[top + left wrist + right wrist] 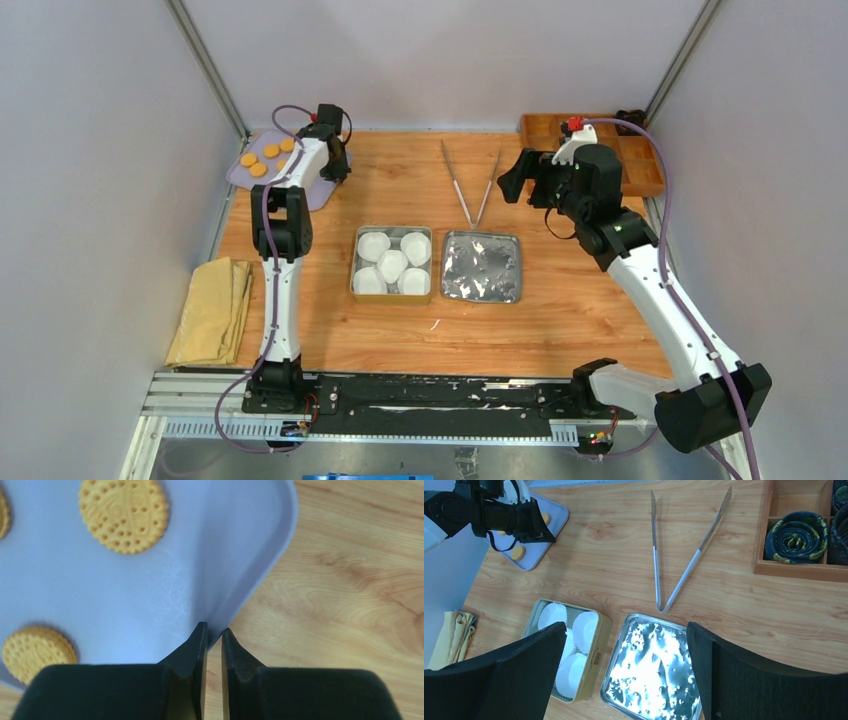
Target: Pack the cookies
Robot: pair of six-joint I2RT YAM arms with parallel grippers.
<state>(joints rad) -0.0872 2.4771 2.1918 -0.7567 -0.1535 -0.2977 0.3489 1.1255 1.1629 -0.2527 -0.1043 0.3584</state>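
Note:
Several round orange-yellow cookies [258,170] lie on a lavender tray [318,190] at the far left. My left gripper [335,165] sits at the tray's right edge. In the left wrist view its fingertips [214,630] are nearly closed, with the tray's rim [240,600] pinched between them. Cookies [123,514] lie apart from the fingers. My right gripper [520,180] is wide open and empty, held high over the table. In the right wrist view it [625,627] hangs above the tin [596,652] and the lid [651,670].
A gold tin [391,297] holding several white paper cups [392,265] stands mid-table, with its shiny lid [481,266] to the right. Metal tongs [472,185] lie behind them. A wooden compartment box [640,165] is at the far right and a folded yellow cloth [212,310] at the left.

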